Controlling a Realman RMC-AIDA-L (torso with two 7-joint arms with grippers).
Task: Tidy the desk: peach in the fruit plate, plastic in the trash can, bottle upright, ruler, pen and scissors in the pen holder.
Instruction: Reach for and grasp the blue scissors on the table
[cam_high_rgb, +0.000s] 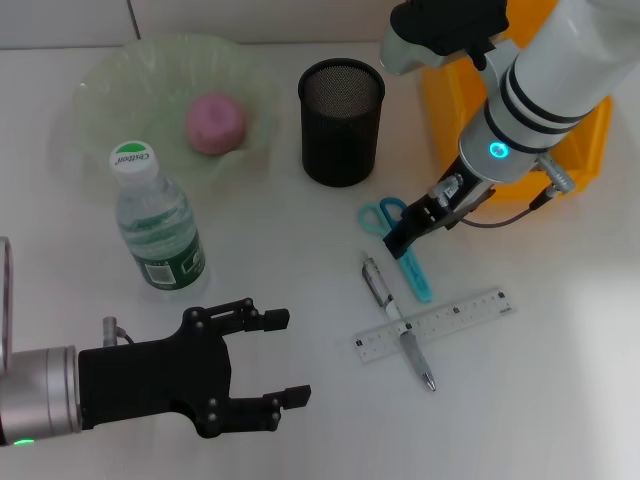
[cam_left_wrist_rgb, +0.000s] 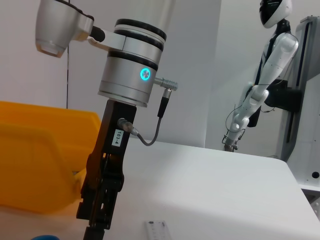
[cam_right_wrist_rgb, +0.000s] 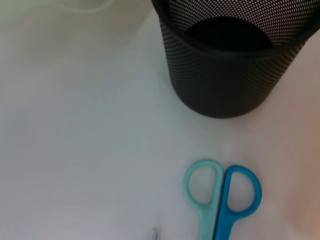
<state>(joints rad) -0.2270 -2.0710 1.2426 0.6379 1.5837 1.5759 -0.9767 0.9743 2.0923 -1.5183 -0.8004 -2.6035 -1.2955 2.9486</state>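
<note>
white humanoid robot (cam_left_wrist_rgb: 265, 75), grey wall (cam_left_wrist_rgb: 200, 65)

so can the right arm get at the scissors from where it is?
Probably yes. The right gripper hangs right over the scissors, which lie flat on the desk with nothing on top; the pen holder stands clear behind.

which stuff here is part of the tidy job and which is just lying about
Job: peach, plate, bottle, holder, scissors, pen, ruler, bin.
Lying about: nothing on the desk; only another robot in the background.
</note>
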